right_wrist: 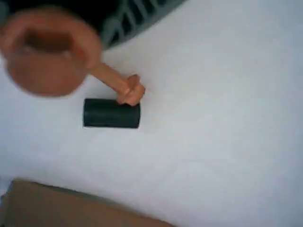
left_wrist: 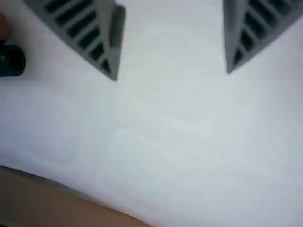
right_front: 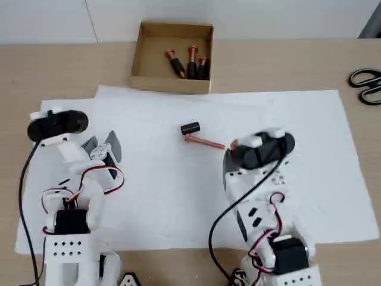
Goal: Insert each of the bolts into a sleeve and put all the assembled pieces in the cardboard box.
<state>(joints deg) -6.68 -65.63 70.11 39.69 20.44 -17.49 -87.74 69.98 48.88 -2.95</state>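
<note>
Bolt [right_front: 204,142] beside sleeve [right_front: 190,128], cardboard box [right_front: 169,84] — well apart

My white plastic arms [right_front: 76,179] carry black motors [right_front: 56,124], looping red and black cables [right_front: 100,173], and grey ribbed triangular fingers [left_wrist: 87,30].

Tabletop [right_front: 53,65], pale wood, partly covered.
One white paper sheet [right_front: 155,196] across the middle. One open cardboard box [right_front: 140,59] just beyond the sheet's far edge. Black scissors [right_front: 366,83] at the right edge. On the sheet: one black sleeve [right_front: 190,128], a copper bolt [right_front: 205,142] head touching it.
</note>
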